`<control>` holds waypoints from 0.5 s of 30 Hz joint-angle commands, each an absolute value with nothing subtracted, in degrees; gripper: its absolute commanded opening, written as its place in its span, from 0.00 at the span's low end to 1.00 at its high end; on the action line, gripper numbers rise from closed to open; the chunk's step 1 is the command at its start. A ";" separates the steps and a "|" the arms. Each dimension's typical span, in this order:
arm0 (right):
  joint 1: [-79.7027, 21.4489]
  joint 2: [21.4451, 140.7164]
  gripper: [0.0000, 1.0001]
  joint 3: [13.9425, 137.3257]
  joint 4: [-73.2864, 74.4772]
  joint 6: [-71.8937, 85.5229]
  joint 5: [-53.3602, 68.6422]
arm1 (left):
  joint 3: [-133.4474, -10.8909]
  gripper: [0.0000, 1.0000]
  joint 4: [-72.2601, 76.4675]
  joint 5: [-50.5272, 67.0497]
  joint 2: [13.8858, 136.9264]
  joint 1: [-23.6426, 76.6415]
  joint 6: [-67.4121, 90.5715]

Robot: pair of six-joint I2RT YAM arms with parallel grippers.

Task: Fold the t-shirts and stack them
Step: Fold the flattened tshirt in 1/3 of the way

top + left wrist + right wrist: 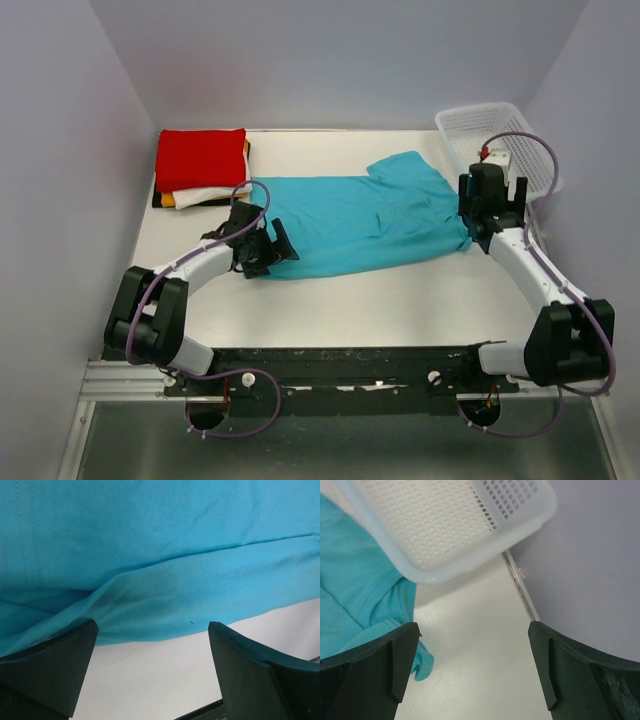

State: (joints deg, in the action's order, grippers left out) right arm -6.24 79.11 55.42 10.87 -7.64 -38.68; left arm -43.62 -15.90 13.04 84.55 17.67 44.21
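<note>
On the bench (400, 300), the turquoise t-shirt (360, 220) lies spread at centre, creased through the middle, as I watch from the remote desk. The folded stack (200, 175), with a red shirt (200, 155) on top, sits at ten o'clock. The white mesh basket (495, 135) sits at two o'clock.

The left pincer (265, 248) hovers at the shirt's eight o'clock edge. Its jaws are spread wide and hold nothing. From its wrist, the hem (165, 630) runs just ahead of the fingertips (75, 645), with bare bench between them.

The right pincer (490, 215) stands at the shirt's three o'clock edge, equally wide and empty. A bunched corner of cloth (417, 662) lies beside its nine o'clock finger, and the basket (470, 535) is close at twelve.

I judge the fold has yet to begin, and I see three risks:
- The hem on the left shows overlapping layers, so a shallow pinch may lift only the top one and drag the shirt askew.
- Folding over the creases would lock them in.
- On the right, a careless swing could knock the basket, or the grip could catch only the bunched corner.
</note>
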 commanded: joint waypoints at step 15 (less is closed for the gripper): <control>-5.71 69.35 0.90 39.89 20.95 35.13 -24.87 | -39.31 0.99 -22.72 10.41 80.60 17.25 44.11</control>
State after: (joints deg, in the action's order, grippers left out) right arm -5.89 69.28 41.25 17.15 27.68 -18.90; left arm -41.47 -18.04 12.84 81.43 17.63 44.36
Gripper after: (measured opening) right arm 0.911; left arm 0.983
